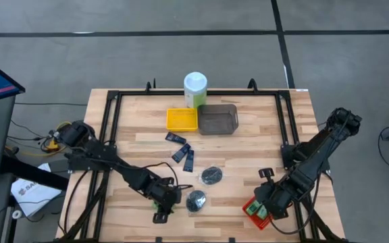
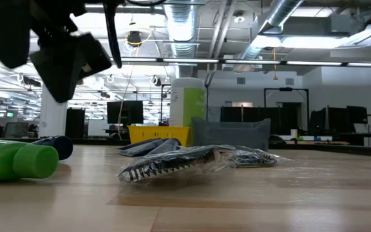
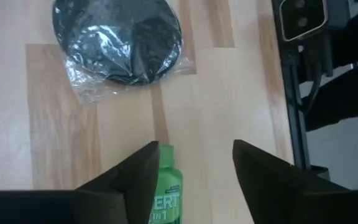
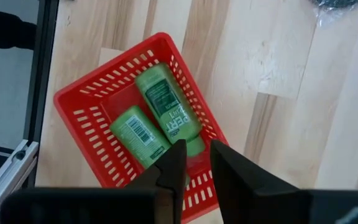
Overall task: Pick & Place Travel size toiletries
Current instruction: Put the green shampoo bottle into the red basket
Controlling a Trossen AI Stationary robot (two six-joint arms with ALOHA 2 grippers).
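Travel size toiletries lie in three places on the tabletop. Two green bottles rest side by side inside the red tray, directly beneath the right tool, whose two dark fingers stand close together with only a narrow gap and nothing between them, hovering over the tray's near wall. In the high view that right tool sits at the front right of the tabletop, over the red tray.

A third green bottle lies on its side on the wood just under the left tool, its cap end pointing forward between the fingers; the fingers are spread wide, one on either side of the bottle, and it cannot be told whether they touch it. The low view shows this bottle flat on the tabletop. Just ahead of the left tool lies a dark round disc in clear wrap; a second wrapped disc lies a little farther beyond it.

Dark blue flat tubes lie scattered well beyond the left tool, towards the yellow tray and grey tray. Behind those trays stands a pale green canister.
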